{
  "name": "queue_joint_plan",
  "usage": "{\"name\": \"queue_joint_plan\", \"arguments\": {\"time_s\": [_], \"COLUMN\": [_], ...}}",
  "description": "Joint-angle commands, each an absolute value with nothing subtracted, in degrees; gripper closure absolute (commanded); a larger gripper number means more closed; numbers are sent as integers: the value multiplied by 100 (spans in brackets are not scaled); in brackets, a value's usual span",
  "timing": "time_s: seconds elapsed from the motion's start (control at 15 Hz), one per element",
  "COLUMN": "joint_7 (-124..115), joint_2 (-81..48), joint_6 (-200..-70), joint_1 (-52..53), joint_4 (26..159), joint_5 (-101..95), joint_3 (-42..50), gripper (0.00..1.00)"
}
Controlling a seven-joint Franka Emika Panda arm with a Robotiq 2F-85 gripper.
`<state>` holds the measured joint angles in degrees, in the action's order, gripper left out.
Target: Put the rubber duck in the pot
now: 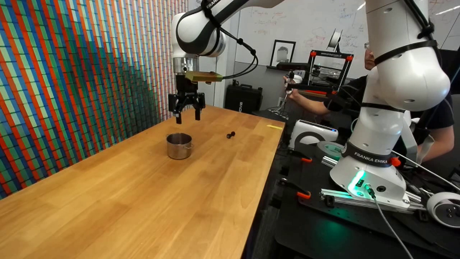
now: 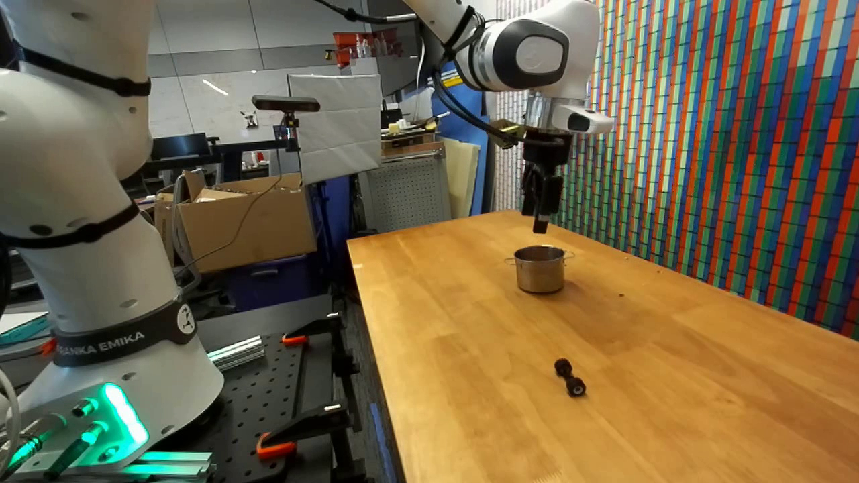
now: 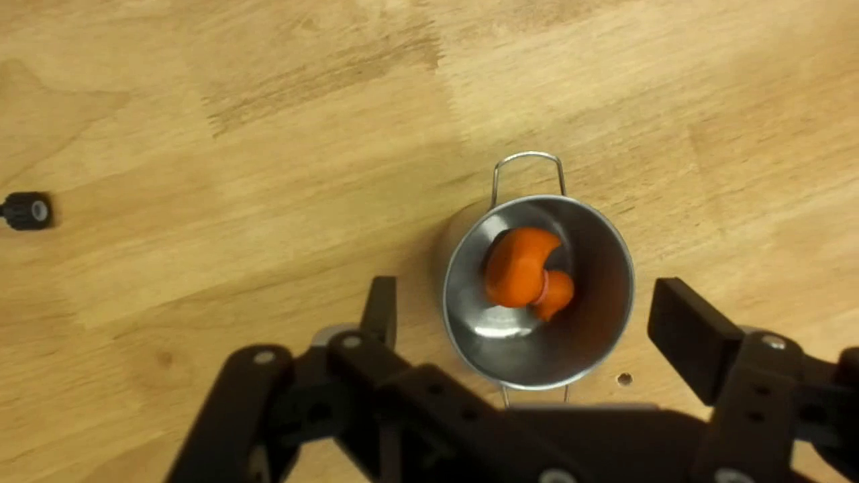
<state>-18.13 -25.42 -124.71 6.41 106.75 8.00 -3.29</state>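
Observation:
The rubber duck is an orange lump lying inside the pot in the wrist view. The pot is round, silver-grey metal with wire handles. It stands upright on the wooden table in both exterior views, where its walls hide the duck. My gripper is open and holds nothing. Its two black fingers appear on either side of the pot in the wrist view. In both exterior views my gripper hangs pointing down, a little above the pot's rim and apart from it.
A small black dumbbell-like object lies on the wooden table; it also shows in an exterior view and at the wrist view's left edge. A multicoloured striped wall runs along the table's far side. A person is behind the arm.

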Motion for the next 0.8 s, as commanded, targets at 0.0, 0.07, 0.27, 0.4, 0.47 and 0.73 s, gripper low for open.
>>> {"name": "queue_joint_plan", "arguments": {"time_s": [0.0, 0.07, 0.27, 0.4, 0.47, 0.73], "joint_7": [-1625, -1563, -1085, -670, -433, 462], "joint_2": [-2432, -2372, -2119, -1922, -1834, -1552], "joint_6": [-12306, -12237, -11887, -11566, -11394, -10517], "joint_1": [573, 558, 421, 321, 275, 143], "joint_4": [10189, 10093, 9735, 9526, 9418, 9006], "joint_5": [701, 664, 555, 583, 627, 867], "joint_3": [-221, -201, -177, -221, -252, -333], "gripper": [0, 0, 0, 0, 0, 0]}}
